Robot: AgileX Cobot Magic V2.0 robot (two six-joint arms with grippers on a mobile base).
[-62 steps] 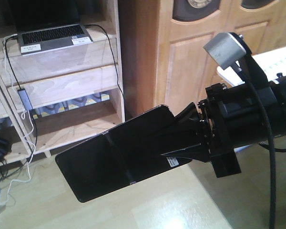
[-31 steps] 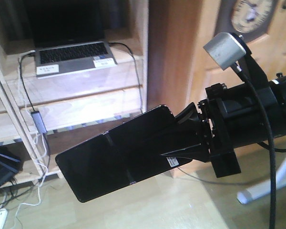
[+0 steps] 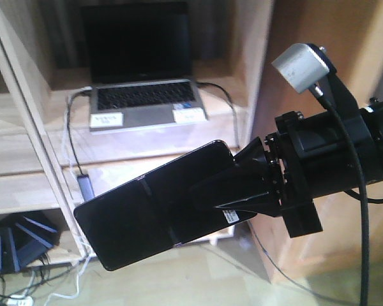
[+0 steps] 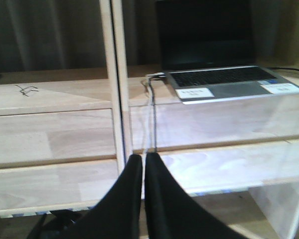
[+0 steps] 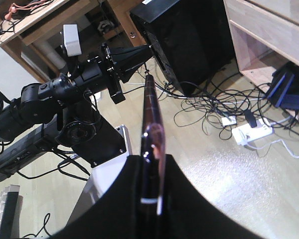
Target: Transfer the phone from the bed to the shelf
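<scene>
The phone (image 3: 147, 217), a thin glossy black slab with a seam across its middle, hangs in the air in front of the shelving, and my right gripper (image 3: 226, 188) is shut on its near end. The right wrist view has the phone (image 5: 152, 114) edge-on, with its pinkish rim standing up between the gripper (image 5: 152, 164) jaws. Behind the phone runs the pale wood shelf (image 3: 25, 159), seen closer as the shelf (image 4: 55, 134) in the left wrist view. My left gripper (image 4: 143, 158) is shut with nothing in it and points at the shelf front. The bed is out of view.
A silver laptop (image 3: 147, 102) stands open on the shelf with cables hanging off its left side. A vertical wooden post (image 4: 114, 74) divides the shelving. Tangled cables and a white power strip (image 5: 254, 132) lie on the floor beside a black cabinet (image 5: 189, 40).
The shelving and laptop have slid to the right and grown larger in the front view. The wooden cabinet doors have partly left the view. The phone stays gripped the same way.
</scene>
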